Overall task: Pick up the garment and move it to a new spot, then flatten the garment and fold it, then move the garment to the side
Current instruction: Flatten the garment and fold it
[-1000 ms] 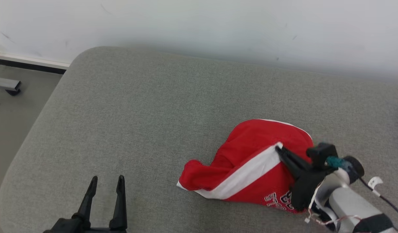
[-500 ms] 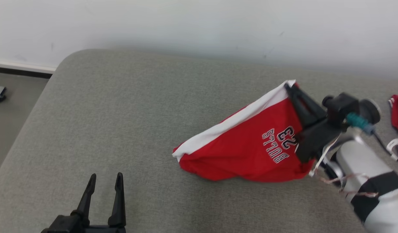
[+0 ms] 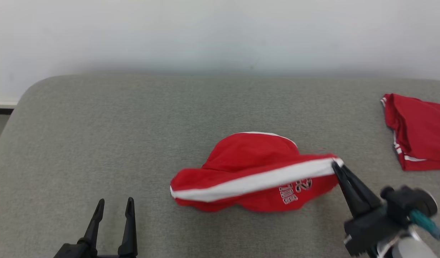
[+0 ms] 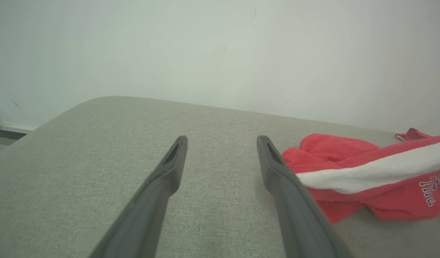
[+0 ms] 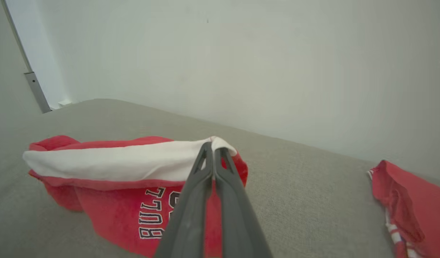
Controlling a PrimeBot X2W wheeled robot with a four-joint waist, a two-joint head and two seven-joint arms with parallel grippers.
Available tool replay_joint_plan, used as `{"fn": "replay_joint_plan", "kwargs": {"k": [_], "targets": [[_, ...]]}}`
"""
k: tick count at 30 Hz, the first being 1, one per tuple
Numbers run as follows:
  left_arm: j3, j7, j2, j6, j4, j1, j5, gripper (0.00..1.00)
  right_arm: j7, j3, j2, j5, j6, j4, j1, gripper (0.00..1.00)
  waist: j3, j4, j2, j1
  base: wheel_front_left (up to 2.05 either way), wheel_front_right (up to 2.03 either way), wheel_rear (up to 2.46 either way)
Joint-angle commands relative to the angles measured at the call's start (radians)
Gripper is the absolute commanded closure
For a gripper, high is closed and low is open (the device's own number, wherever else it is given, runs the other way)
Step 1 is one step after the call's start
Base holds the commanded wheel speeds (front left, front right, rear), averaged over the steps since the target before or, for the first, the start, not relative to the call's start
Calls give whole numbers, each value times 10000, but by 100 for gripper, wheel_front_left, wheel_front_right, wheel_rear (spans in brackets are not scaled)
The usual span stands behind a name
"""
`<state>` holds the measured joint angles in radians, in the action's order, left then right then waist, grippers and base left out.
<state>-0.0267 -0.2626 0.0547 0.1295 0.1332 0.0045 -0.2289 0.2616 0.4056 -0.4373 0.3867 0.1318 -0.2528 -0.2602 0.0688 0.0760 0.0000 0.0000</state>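
Head view: right gripper pinched shut on garment at its white band; left gripper spread, empty. Fabric looks light, limp; take the band's far end.

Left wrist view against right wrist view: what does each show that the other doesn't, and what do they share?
Left wrist: the left hand, open above the grey fabric cushion. Right wrist: the right hand, shut on the white-banded red fabric garment, plus a grey metal post. Shared: that garment, the cushion, the white wall.
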Motion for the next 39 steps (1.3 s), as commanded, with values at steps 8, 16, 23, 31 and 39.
{"fn": "replay_joint_plan", "kwargs": {"k": [8,16,23,31,39], "targets": [[-107,-28,120,11,56,83,29,0,39,-1635,747,-72,-28,625,2525,100,-86,-408,0,0,0,0,0],[-105,-28,147,11,93,134,-50,0,40,-2338,1322,-224,-28,493,3256,0,-116,-353,0,0,0,0,0],[-23,-28,206,11,93,120,-18,0,39,-2949,1711,-560,-28,1154,3327,0,-132,-383,0,0,0,0,0],[65,-28,345,11,-111,74,17,0,39,-3484,2121,-828,-28,1856,3321,0,-190,-431,0,0,0,0,0],[215,-28,431,11,-562,298,96,0,26,-3753,2602,-1082,-28,2221,3619,0,-252,-496,0,0,0,0,0]]}}
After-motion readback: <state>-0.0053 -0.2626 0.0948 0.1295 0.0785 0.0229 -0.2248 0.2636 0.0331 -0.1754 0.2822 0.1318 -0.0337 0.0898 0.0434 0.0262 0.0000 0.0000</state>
